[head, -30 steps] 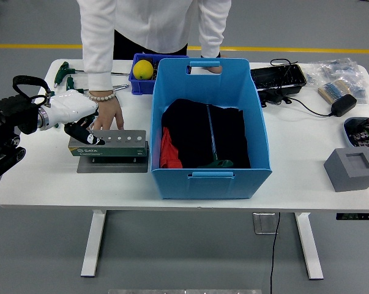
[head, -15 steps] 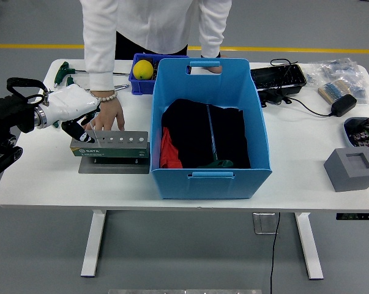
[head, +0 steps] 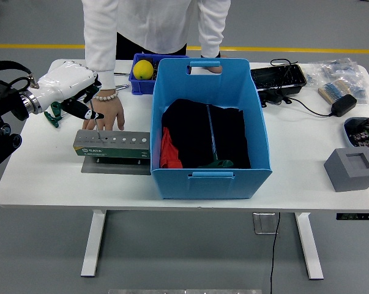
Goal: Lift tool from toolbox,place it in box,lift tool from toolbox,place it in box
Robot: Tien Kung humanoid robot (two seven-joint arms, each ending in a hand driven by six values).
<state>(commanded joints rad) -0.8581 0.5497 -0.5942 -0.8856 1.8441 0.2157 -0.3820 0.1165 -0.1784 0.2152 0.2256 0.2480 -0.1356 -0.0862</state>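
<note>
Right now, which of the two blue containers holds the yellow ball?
The small dark-blue bin at the table's far side, behind the big light-blue box. The yellow ball sits in it; the big box holds dark cloth.

Left arm [head: 3, 116]: cut off at nine o'clock edge.
Person [head: 153, 24]: cropped above chest at twelve.
Tray [head: 363, 130]: clipped at three o'clock.

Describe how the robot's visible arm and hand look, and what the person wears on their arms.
The left hand has a glossy white shell with black fingertips, on a black arm with looping black cables. The person wears white long sleeves and a beaded bracelet.
</note>
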